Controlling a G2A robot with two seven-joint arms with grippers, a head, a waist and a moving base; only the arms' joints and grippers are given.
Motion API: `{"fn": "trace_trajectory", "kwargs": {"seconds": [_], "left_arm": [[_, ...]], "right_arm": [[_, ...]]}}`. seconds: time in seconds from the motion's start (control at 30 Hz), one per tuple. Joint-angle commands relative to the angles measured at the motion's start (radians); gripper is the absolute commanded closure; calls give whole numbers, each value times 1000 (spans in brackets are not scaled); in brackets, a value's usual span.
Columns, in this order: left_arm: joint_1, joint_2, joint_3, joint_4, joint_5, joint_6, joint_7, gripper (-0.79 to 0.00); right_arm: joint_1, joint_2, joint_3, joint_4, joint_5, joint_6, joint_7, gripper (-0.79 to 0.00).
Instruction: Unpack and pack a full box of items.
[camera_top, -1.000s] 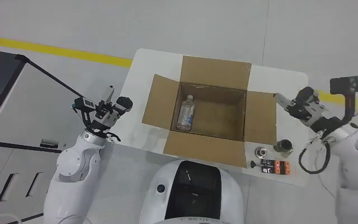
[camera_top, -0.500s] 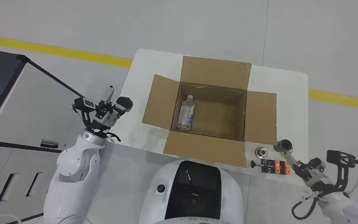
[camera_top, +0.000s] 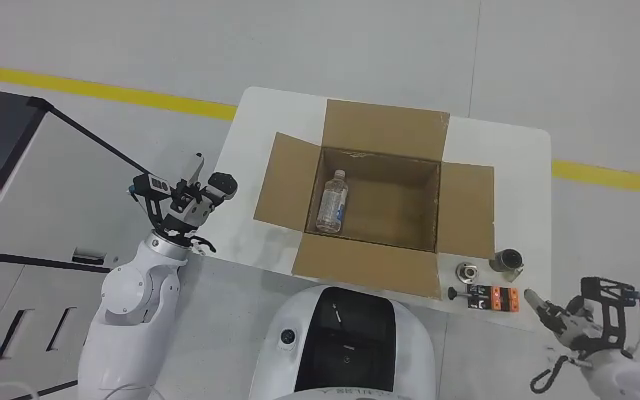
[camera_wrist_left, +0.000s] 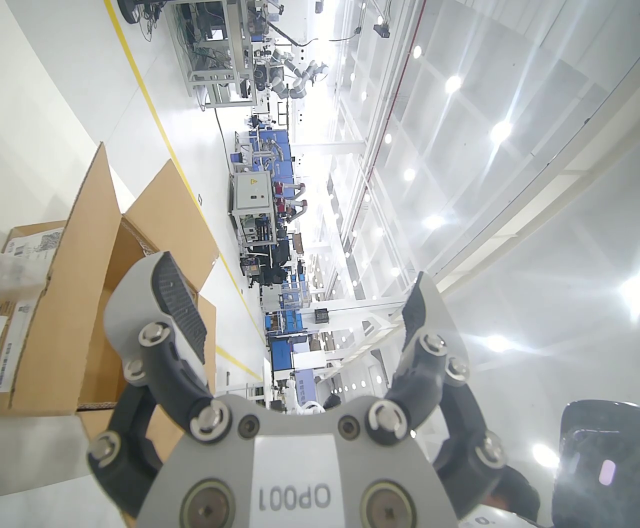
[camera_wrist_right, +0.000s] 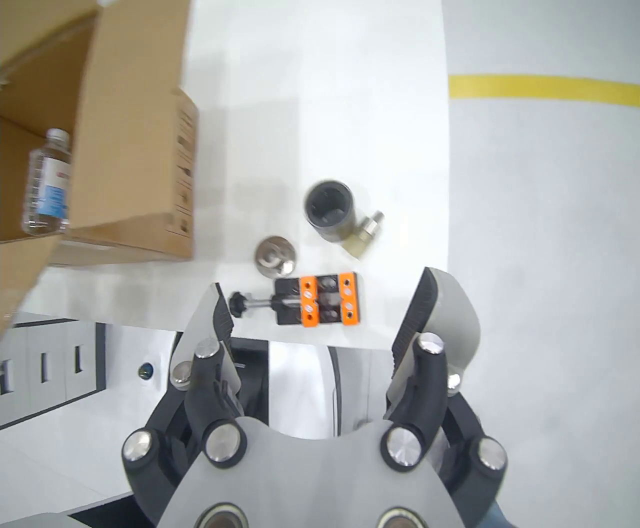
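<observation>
Off the near right corner of the desk (camera_top: 500, 150), the right pincer (camera_wrist_right: 324, 295) hangs with its fingers spread wide and nothing between them. Just ahead of the fingertips, not touching them, a small orange-and-black vise (camera_wrist_right: 320, 299) lies flat by the desk's near edge. A round metal fitting (camera_wrist_right: 274, 256) sits just beyond the vise. A dark socket (camera_wrist_right: 329, 210) stands upright near that fitting, and a brass fitting (camera_wrist_right: 365, 235) lies right against the socket. All four are outside the cardboard box (camera_top: 380, 195), beside its right flap. The box stands open in the middle of the desk with its flaps folded out, and a clear water bottle (camera_top: 333, 200) lies on its side on the box floor, towards the left wall.

The left pincer (camera_wrist_left: 292, 280) is spread too, holding nothing. It is tilted up towards the ceiling lights, off the left side of the desk and well apart from the box.

A second ago the right arm was out past the box's right flap, at the desk's far right side. Half a second ago it was down at the near right corner with a fingertip close by the socket. Now it has drawn back off the desk edge towards the robot. The socket, vise, bottle and left arm sit where they were.
</observation>
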Motion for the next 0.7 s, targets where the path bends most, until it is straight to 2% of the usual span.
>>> {"fn": "trace_trajectory", "kwargs": {"seconds": [0.0,0.1,0.3,0.5,0.53,0.57,0.67], "left_arm": [[0,0,0,0,0,0,0,-785],[0,0,0,0,0,0,0,-785],[0,0,0,0,0,0,0,-785],[0,0,0,0,0,0,0,-785],[0,0,0,0,0,0,0,-785],[0,0,0,0,0,0,0,-785],[0,0,0,0,0,0,0,-785]], "right_arm": [[3,1,-3,17,-47,34,86,-379],[77,8,-41,54,-89,68,195,-385],[299,26,-132,128,-170,140,388,-382],[419,38,-189,166,-263,156,537,-379],[423,39,-191,167,-271,153,543,-502],[423,39,-191,167,-271,153,543,-554],[423,39,-191,167,-271,153,543,-554]]}}
